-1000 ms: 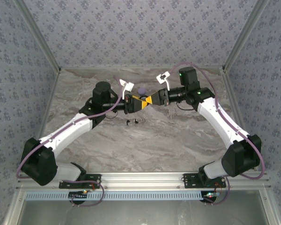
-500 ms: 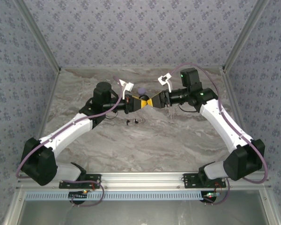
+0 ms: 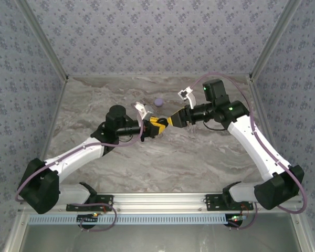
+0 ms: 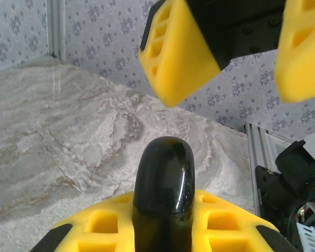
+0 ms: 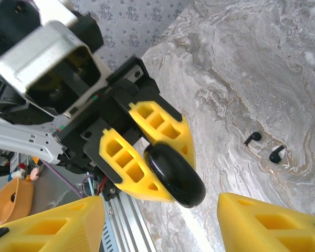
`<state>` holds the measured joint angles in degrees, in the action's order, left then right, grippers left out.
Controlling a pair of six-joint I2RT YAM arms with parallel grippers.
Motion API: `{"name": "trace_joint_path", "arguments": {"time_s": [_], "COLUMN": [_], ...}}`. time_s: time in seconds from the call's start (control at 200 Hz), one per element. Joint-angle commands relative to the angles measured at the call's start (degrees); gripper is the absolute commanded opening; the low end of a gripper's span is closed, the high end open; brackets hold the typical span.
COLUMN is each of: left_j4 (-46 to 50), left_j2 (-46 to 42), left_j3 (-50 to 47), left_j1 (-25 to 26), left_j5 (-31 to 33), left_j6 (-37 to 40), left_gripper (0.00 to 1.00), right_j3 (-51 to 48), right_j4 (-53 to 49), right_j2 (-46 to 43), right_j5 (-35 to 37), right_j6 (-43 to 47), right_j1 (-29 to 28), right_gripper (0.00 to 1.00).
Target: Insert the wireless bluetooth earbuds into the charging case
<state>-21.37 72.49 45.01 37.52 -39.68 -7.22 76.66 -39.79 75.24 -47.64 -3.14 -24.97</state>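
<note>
The right gripper (image 3: 172,120) has opened up and pulled back, jaws now spread wide! The left gripper (image 3: 159,127) pinches the case (image 5: 176,176), which juts out past its fingertips. The earbuds (image 5: 252,137) lie side by side on the table (image 5: 241,63), apart from both grippers.

Earbuds (image 5: 252,137): 2, both black, on counter (image 5: 241,63). Charging case (image 5: 174,175): 1, black. Lilac disc (image 3: 158,102): 1, nr far edge of counter. Arms: 2 – left arm (image 3: 81,151), right arm (image 3: 254,144), w/ 2 yellow fingers (image 5: 157,126) ea., so 4 total.
</note>
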Motion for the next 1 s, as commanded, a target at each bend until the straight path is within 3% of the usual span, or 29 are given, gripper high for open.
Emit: {"name": "trace_joint_path", "arguments": {"time_s": [0.0, 0.999], "left_j4": [-3.7, -4.4], "left_j2": [-2.0, -3.1], "left_j3": [0.1, -0.5], "left_j1": [0.1, 1.6], "left_j5": [-2.2, -6.7], "left_j6": [5.2, 5.0], "left_gripper": [0.15, 0.13], "right_j3": [2.0, 2.5], "right_j4": [-4.1, -3.9], "right_j2": [-1.2, 1.2], "right_j5": [1.7, 10.1], "right_j6": [3.0, 1.7], "right_j1": [-1.1, -3.0], "right_gripper": [0.61, 0.65]}}
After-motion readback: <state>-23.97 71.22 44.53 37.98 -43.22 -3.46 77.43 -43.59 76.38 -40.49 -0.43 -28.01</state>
